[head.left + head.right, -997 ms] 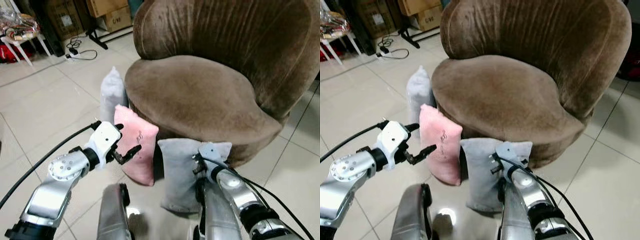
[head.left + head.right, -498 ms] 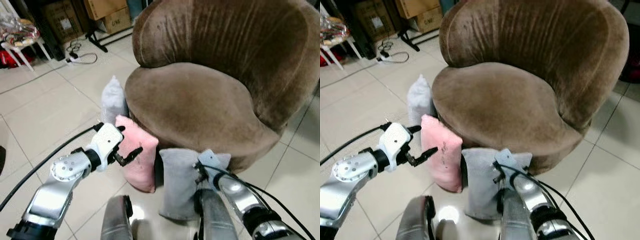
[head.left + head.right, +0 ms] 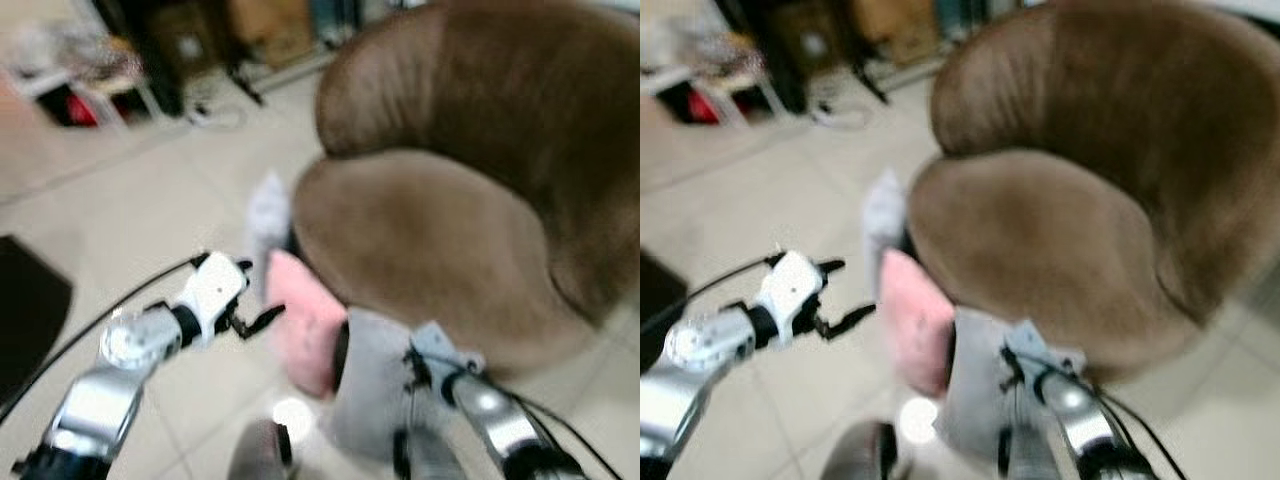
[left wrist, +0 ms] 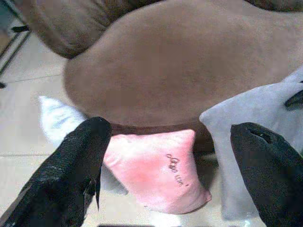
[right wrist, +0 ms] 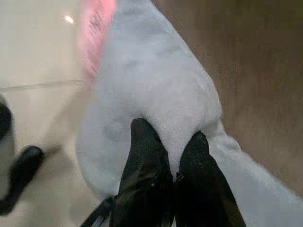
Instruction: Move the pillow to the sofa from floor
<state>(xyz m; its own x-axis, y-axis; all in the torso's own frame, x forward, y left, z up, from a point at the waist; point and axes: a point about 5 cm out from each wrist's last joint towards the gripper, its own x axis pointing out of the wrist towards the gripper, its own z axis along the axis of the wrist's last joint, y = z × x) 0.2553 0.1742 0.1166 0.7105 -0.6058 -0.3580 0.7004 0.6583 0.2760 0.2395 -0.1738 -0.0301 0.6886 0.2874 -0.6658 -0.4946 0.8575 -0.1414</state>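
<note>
A grey pillow [image 3: 365, 395] stands on the tiled floor against the front of the brown round sofa [image 3: 430, 220]. My right gripper [image 5: 169, 131] is shut on a pinched fold at the grey pillow's [image 5: 147, 85] top corner. A pink pillow [image 3: 305, 320] leans on the sofa just left of it. Behind that one stands a pale pillow [image 3: 268, 210]. My left gripper [image 3: 258, 292] hovers open a little left of the pink pillow [image 4: 156, 170], touching nothing. The head views are blurred.
A white stool [image 3: 90, 75] with clutter, cardboard boxes [image 3: 270, 20] and a cable on the floor [image 3: 215, 115] lie at the back left. A dark object [image 3: 25, 310] sits at the left edge. Open tiled floor [image 3: 130, 210] spreads to the left of the sofa.
The whole picture has shifted right and gone blurry, so the camera moved. My right gripper stays shut on the grey pillow and the left stays open beside the pink one.
</note>
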